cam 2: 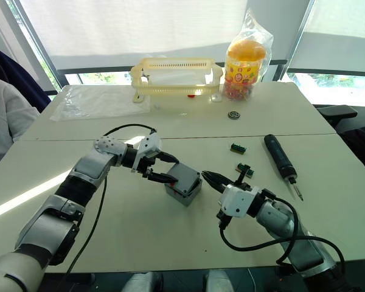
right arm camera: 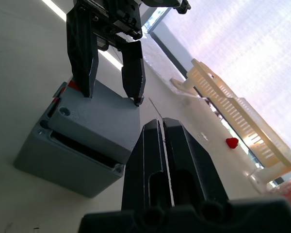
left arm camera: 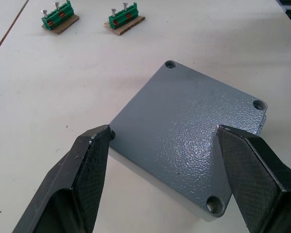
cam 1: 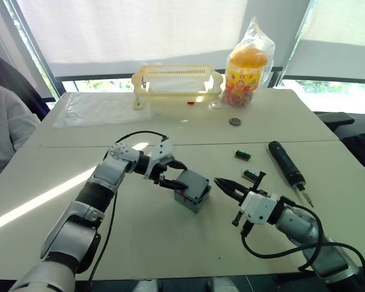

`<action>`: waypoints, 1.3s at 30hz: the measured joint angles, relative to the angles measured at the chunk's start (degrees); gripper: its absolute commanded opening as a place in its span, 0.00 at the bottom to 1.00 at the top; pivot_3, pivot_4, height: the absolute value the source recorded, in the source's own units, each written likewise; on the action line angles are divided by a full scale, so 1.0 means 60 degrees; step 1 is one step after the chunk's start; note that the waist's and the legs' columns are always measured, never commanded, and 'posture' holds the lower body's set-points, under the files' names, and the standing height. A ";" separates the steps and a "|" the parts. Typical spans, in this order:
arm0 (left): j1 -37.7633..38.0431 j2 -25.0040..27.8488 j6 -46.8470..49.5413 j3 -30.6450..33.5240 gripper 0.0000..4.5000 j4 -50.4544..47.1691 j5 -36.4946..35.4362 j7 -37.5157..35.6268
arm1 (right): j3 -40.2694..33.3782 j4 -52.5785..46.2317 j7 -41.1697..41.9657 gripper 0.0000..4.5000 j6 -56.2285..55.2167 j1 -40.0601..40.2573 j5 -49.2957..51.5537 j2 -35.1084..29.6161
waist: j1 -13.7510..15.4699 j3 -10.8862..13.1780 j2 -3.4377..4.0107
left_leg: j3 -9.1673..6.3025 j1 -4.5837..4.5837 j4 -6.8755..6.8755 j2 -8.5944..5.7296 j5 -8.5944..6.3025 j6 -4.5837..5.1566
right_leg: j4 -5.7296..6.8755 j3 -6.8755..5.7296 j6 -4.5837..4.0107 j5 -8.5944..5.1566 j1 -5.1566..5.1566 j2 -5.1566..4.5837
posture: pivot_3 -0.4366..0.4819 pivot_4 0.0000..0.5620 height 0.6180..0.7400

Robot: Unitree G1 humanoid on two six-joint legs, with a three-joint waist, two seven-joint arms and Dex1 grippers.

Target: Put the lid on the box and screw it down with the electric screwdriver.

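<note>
The box (cam 1: 193,190) sits near the middle of the pale worktop (cam 1: 170,243), the lid (left arm camera: 184,141) resting on top of it, slightly askew with a gap along one edge in the right wrist view. The left gripper (cam 1: 170,173) reaches in from the left, its two black fingers (left arm camera: 82,179) spread wide to either side of the lid, at or just beside its edges. The right gripper (cam 1: 226,186) hovers just right of the box, fingers pressed together and holding nothing. The electric screwdriver (cam 1: 286,165) lies on the worktop to the right, well apart from the box, with two small green terminal blocks (cam 1: 242,154) between them. At the far edge stand a yellow basket (cam 1: 176,85) and a bagged jar of sweets (cam 1: 248,67).
</note>
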 measured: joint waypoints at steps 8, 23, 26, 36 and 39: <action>0.0080 -0.0079 0.0003 -0.0003 0.78 -0.0164 0.0013 0.0012 | -0.0030 0.0137 0.0079 0.01 -0.0181 0.0180 -0.0412 0.0074 | 0.0031 0.0000 0.0000 | 0.0001 -0.0008 0.0000 -0.0001 -0.0001 0.0001 | -0.0010 -0.0002 0.0003 -0.0002 -0.0001 -0.0002 | 0.48 0.27 1.00; 0.0210 -0.0183 0.0171 -0.0276 0.78 -0.0752 0.0062 -0.0028 | -0.0106 -0.0424 0.1075 0.01 0.0768 0.0609 0.0832 0.0329 | 0.0019 0.0001 -0.0001 | 0.0000 -0.0009 -0.0001 0.0000 -0.0002 0.0002 | -0.0013 -0.0002 0.0004 -0.0004 -0.0002 -0.0003 | 0.48 0.27 1.00; 0.0207 -0.0184 0.0162 -0.0273 0.78 -0.0733 0.0062 0.0008 | -0.0106 -0.0478 0.1174 0.01 0.0885 0.0595 0.0839 0.0363 | 0.0020 0.0001 -0.0001 | 0.0000 -0.0009 -0.0001 0.0000 -0.0002 0.0003 | -0.0015 -0.0003 0.0005 -0.0004 -0.0002 -0.0003 | 0.48 0.27 1.00; 0.0178 -0.0169 -0.0007 -0.0250 0.78 -0.0554 0.0061 0.0069 | -0.0057 -0.0871 0.1816 0.01 0.1469 0.0640 0.1269 0.0440 | 0.0022 0.0000 -0.0001 | -0.0001 -0.0009 -0.0001 0.0000 -0.0003 0.0003 | -0.0019 -0.0004 0.0006 -0.0005 -0.0001 -0.0003 | 0.48 0.27 1.00; 0.0175 -0.0169 -0.0009 -0.0250 0.78 -0.0548 0.0060 0.0068 | -0.0088 -0.0809 0.1899 0.01 0.1408 0.0788 0.1229 0.0350 | 0.0021 0.0000 -0.0001 | 0.0000 -0.0009 -0.0001 0.0000 -0.0003 0.0003 | -0.0019 -0.0004 0.0006 -0.0006 -0.0001 -0.0003 | 0.48 0.27 1.00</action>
